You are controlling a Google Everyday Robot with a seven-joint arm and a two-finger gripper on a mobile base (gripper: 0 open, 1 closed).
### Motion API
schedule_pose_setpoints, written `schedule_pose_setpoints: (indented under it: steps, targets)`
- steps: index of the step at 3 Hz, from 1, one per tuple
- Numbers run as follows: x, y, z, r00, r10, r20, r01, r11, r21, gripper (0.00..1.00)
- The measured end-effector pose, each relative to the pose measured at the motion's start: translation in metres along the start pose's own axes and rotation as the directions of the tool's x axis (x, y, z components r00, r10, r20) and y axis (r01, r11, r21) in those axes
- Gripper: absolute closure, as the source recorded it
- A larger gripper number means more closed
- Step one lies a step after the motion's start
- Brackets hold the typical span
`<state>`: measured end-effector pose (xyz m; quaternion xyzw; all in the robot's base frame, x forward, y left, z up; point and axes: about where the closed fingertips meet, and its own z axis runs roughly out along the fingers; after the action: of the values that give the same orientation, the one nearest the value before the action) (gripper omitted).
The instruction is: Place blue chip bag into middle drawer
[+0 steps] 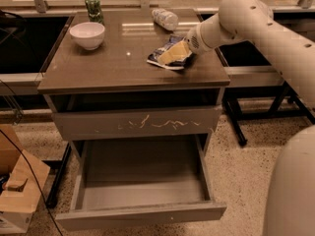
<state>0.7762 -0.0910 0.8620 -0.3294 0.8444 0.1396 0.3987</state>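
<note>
The blue chip bag [157, 59] lies on the top of the cabinet, right of centre. My gripper [173, 53] is down on the bag's right half, touching it, and the white arm reaches in from the upper right. The bag rests on the top. The middle drawer [142, 216], with its plain front panel, is pulled out below, and its inside is bare. It sits well below and in front of the bag.
A white bowl [87, 35] and a green can [92, 6] stand at the back left of the top. A clear bottle [165, 18] lies behind the bag. A closed drawer front with white scratches [138, 123] is above the open drawer. A cardboard box [17, 191] sits on the floor at left.
</note>
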Motion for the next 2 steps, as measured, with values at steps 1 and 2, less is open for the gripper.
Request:
schedule_pose_setpoints:
  steps: [1, 2]
  targets:
    - [0.007, -0.003, 0.022, 0.999, 0.028, -0.021, -0.028, 0.999, -0.034, 0.1]
    - [0.01, -0.001, 0.035, 0.998, 0.018, -0.053, -0.021, 0.9975, -0.068, 0.28]
